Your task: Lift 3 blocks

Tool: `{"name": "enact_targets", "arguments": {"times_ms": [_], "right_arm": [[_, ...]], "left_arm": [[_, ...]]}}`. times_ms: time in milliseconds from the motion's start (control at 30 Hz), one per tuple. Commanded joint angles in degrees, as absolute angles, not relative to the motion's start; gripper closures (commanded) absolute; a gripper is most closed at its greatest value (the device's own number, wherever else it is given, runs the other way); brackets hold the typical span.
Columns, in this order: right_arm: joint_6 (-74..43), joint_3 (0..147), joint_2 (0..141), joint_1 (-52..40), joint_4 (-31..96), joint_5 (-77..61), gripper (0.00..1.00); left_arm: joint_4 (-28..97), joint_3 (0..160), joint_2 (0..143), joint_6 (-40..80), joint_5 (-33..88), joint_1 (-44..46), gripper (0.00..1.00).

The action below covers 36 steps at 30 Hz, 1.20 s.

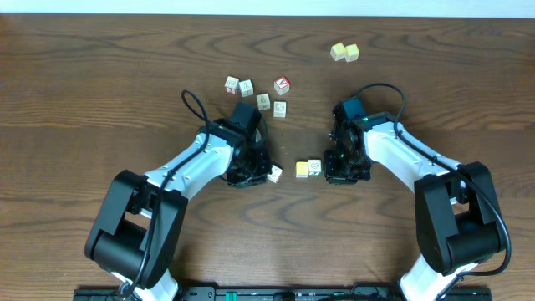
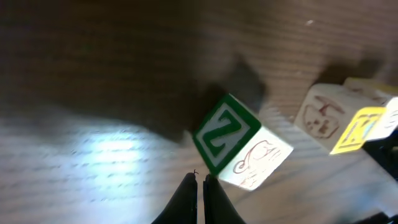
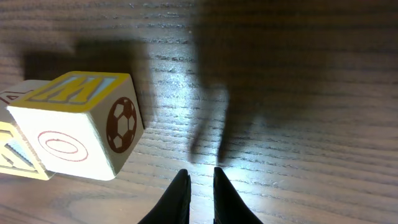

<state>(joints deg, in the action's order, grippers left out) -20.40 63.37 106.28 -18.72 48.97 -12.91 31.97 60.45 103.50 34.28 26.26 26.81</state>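
- Reads Z or N, depending on the turn, in green on the green-letter block (image 2: 239, 149), just ahead and right of the tips of the left gripper (image 2: 199, 180); red line drawing on the neighbouring face.
- Reads a letter in yellow inside a yellow frame farther right of those tips, next to a red drawing; cannot tell whether on one cube or two.
- Reads M or W in yellow inside a yellow frame on the whitish block (image 3: 74, 134), ahead and left of the tips of the right gripper (image 3: 201, 175); brown football and red ring on its other faces; yellow block (image 3: 15, 158) just beyond it.
- Left arm (image 1: 180, 167) stretched low over the table (image 1: 84, 84), wrist bent down; fingers pressed together, pinching nothing, block apart from them.
- Right arm (image 1: 410, 155) folded low likewise; fingers nearly together with a thin slit between, pinching nothing.
- Seen from overhead, all three blocks lying in a row on the wood between the two sets of fingers.
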Motion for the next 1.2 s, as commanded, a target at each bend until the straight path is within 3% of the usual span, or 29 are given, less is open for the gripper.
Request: {"name": "enact_targets", "arguments": {"times_ms": [0, 300, 500, 833, 1167], "right_arm": [[-20.93, 64.40, 106.04, -19.51, 49.06, -12.25, 0.89], [-20.93, 64.40, 106.04, -19.51, 49.08, -12.25, 0.89], [-20.69, 64.40, 106.04, -19.51, 49.08, -12.23, 0.89], [-20.51, 64.40, 106.04, -19.51, 49.08, -11.84, 0.89], [-20.53, 64.40, 106.04, -19.51, 48.60, -11.86, 0.89]], "left_arm": [[29.69, 60.10, 104.53, 35.22, 24.40, 27.81, 0.93], [24.40, 60.10, 104.60, 35.88, 24.29, 31.83, 0.93], [24.64, 60.12, 104.60, 35.42, 17.41, 32.03, 0.93], [28.84, 62.63, 99.44, 25.93, 9.34, 27.20, 0.93], [19.07, 62.15, 103.46, 25.96, 16.05, 30.30, 0.93]]}}
